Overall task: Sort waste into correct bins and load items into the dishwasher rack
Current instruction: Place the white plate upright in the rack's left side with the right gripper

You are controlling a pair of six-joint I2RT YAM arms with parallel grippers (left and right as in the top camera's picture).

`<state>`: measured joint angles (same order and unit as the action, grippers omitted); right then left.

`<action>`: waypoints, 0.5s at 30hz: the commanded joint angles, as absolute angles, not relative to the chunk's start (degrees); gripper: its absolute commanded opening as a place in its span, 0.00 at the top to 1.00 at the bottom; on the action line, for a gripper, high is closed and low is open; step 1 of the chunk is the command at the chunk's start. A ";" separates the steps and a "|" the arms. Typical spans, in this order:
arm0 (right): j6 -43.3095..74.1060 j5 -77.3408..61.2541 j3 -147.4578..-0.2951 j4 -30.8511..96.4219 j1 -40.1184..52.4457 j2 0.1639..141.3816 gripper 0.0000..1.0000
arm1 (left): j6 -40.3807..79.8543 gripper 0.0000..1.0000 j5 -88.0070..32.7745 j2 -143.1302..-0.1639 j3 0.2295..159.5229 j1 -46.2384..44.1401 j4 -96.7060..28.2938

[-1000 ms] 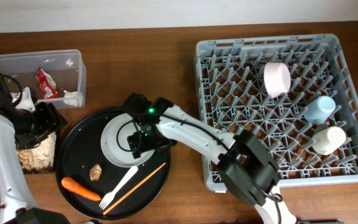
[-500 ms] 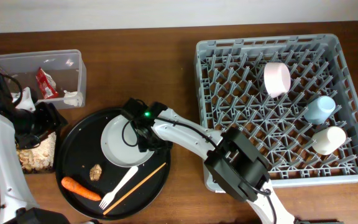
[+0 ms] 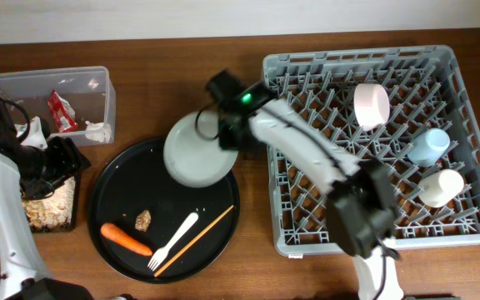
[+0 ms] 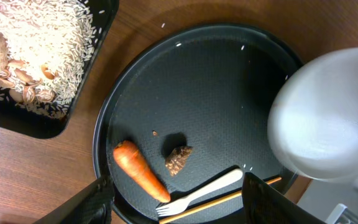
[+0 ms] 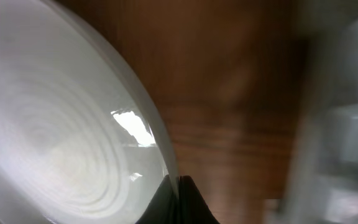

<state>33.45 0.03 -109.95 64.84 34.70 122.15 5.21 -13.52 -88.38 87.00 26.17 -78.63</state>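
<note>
Standing by the table, I see the right gripper [image 3: 226, 135] clenched on the right edge of the plate [image 3: 197, 150]. The plate hangs over the upper right rim of the round tray [image 3: 119, 192], mid-frame from above, just left of the rack [image 3: 440, 237]. The right wrist view adds the pinch itself: dark fingertips [image 5: 188, 208] at bottom centre nip the rim, and everything to the right is a brown and grey blur. The left wrist view gives what the overhead only hints at: the left gripper [image 4: 176, 196] is partly open with nothing between its fingers [image 4: 95, 202]. Below it on the round tray lie the carrot [image 4: 140, 179], a brown chunk [image 4: 178, 158], the fork [image 4: 197, 194] and the chopstick [image 4: 229, 200], with rice [image 4: 36, 37] heaped in the black bin [image 4: 23, 118] at upper left. Only the overhead shows the bowl [image 3: 372, 106], blue cup [image 3: 427, 147] and white cup [image 3: 440, 187] in the rack's right side. It alone also shows the wrapper [image 3: 61, 111] and tissue [image 3: 98, 131] in the clear tub [image 3: 23, 83] at upper left.
</note>
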 commanded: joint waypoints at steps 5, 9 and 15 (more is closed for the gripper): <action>14.33 27.68 -113.91 70.00 20.58 100.79 0.96 | 5.13 0.35 -14.31 -87.72 87.26 26.30 -78.50; 22.70 49.76 -111.53 75.24 15.70 101.36 0.96 | 5.13 0.35 -14.31 -87.72 87.26 26.30 -78.46; 26.02 56.64 -98.24 68.29 16.49 101.62 0.96 | 5.15 0.35 -14.31 -87.74 87.26 26.30 -78.28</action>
<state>24.08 52.14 -102.04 70.76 15.77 101.47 5.21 -13.52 -88.38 87.00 26.17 -78.43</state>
